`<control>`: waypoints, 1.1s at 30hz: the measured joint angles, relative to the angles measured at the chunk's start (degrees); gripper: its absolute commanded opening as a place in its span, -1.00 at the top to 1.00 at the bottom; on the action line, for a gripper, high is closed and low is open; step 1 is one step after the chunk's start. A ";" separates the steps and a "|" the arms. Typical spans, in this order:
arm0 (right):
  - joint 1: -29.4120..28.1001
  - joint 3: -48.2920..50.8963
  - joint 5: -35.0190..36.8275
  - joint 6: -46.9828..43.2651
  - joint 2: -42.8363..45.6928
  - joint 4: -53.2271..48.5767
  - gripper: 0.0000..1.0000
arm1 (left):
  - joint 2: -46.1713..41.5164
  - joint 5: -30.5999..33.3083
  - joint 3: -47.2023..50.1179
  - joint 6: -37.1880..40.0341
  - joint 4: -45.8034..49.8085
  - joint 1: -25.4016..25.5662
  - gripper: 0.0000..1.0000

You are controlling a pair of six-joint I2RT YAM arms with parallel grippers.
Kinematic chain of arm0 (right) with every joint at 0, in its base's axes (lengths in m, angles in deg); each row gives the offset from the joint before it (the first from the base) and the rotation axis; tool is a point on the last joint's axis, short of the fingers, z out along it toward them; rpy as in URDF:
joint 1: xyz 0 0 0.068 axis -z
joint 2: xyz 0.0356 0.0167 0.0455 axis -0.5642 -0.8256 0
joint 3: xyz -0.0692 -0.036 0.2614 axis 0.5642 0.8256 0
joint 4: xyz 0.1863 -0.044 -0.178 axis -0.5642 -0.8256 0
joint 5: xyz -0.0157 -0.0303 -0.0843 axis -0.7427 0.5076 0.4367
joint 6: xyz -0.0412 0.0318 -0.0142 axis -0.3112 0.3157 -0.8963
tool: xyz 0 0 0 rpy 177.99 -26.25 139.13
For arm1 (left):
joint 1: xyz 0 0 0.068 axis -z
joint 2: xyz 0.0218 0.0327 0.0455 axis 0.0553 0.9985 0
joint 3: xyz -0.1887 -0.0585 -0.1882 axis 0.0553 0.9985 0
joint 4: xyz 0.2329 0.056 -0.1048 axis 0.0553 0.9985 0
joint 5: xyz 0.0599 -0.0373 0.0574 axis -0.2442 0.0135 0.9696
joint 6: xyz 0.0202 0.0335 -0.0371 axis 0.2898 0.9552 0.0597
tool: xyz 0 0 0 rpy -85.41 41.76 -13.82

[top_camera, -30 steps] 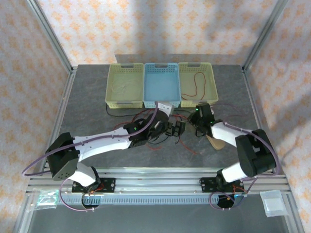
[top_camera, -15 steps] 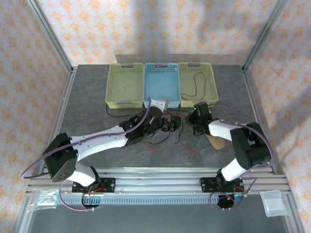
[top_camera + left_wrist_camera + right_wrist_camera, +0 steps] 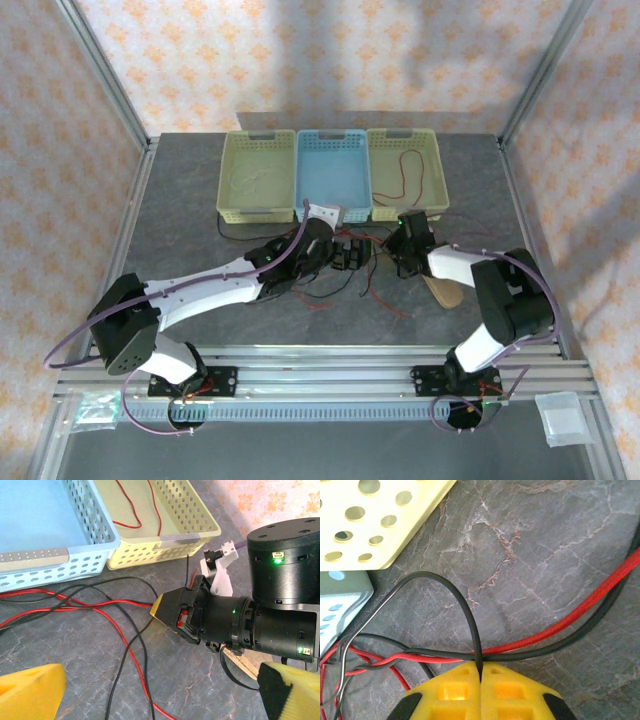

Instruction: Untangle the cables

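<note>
Glossy plastic-coated cables lie on a matt, stone-veined tabletop.

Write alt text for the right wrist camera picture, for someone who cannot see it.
The robot's right hand, yellow fingers shut, pinches a thin black cable that loops over a grey stone-patterned table. A thin red cable and a second black cable cross beyond the fingertips; the corner of a pale yellow perforated plastic basket shows top left.
</note>
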 measured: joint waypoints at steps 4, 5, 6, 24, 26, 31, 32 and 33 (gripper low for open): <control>-0.02 -0.13 0.24 -0.39 1.95 -1.49 1.00 | -0.11 -0.20 0.00 -0.35 0.02 -1.51 -0.99; -0.07 -0.52 0.66 -1.03 3.26 -2.80 1.00 | -0.31 -0.15 0.04 -0.35 0.07 -2.12 -0.99; -0.28 -1.16 1.09 -1.75 4.57 -4.09 1.00 | -0.61 -0.13 0.04 -0.37 0.22 -2.69 -0.99; -6.03 -28.41 4.04 -39.63 28.52 -16.76 1.00 | -16.94 4.42 -3.93 9.62 5.53 -11.54 -0.99; -6.03 -31.04 2.45 -43.82 28.59 -17.20 1.00 | -18.32 4.33 -4.76 12.02 5.57 -12.00 -0.99; -6.03 -37.81 -2.80 -52.41 28.52 -18.97 1.00 | -19.54 1.92 -9.55 17.59 6.86 -13.49 -0.99; -6.03 -38.93 -3.74 -53.40 28.46 -19.19 1.00 | -19.61 1.07 -10.71 18.51 7.41 -13.64 -0.99; -6.03 -40.28 -4.90 -54.51 28.44 -19.52 1.00 | -19.58 -0.20 -12.33 19.56 8.24 -13.75 -0.99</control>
